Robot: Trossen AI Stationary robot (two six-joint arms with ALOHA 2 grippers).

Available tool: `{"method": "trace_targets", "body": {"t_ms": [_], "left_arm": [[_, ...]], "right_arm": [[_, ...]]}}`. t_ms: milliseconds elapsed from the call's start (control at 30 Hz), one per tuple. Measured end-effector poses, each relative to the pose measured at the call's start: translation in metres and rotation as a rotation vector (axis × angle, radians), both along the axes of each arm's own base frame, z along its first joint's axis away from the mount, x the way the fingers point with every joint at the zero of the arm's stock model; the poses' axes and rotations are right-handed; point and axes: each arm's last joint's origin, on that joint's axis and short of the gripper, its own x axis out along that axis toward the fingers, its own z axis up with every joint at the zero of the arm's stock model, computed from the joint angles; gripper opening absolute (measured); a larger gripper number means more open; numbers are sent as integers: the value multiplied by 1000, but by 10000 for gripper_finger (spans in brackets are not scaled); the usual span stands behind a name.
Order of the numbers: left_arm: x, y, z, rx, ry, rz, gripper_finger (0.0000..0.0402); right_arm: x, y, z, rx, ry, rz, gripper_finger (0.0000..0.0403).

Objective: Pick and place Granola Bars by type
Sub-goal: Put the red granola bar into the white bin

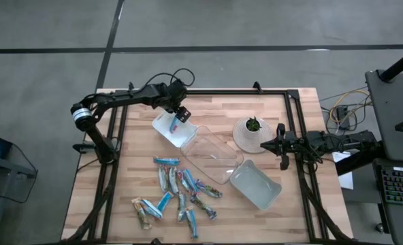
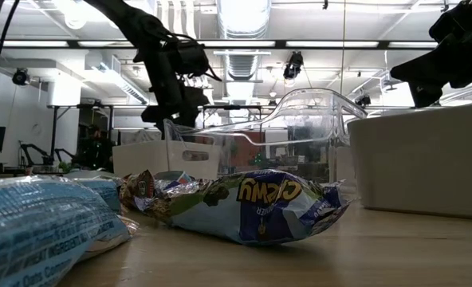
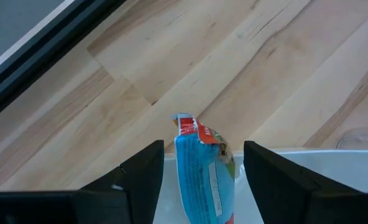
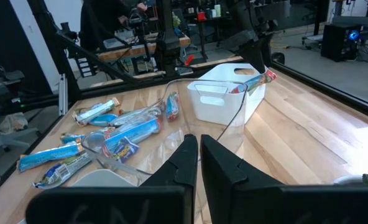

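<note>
A bright blue granola bar [image 3: 202, 180] with a red end lies tilted in the white tray [image 1: 167, 126] at the far left, its red end [image 4: 268, 76] propped over the tray's rim. My left gripper [image 1: 182, 116] hangs open just above it, pointing steeply down, one finger on each side of the bar with a gap to both. Several more granola bars [image 1: 178, 194] in blue and greenish-tan wrappers lie scattered on the table near its front. My right gripper [image 1: 282, 146] waits shut at the table's right edge, holding nothing.
A clear plastic tray [image 1: 212, 158] sits mid-table, flat on the table next to the white tray. Another white tray [image 1: 256, 185] stands to the front right of it. A small potted plant on a round white dish [image 1: 252, 133] stands near my right gripper. Black rails frame the tabletop.
</note>
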Motion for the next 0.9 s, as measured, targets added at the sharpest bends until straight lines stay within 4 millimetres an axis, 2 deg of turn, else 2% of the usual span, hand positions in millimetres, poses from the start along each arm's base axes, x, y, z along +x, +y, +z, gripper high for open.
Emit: {"method": "trace_targets", "body": {"t_ms": [333, 900], "left_arm": [[-1, -4, -13, -15, -6, 20, 202], [-2, -4, -16, -21, -16, 19, 202]], "right_arm": [[0, 0, 0, 0, 0, 0, 13], [0, 0, 0, 0, 0, 0, 13]]}}
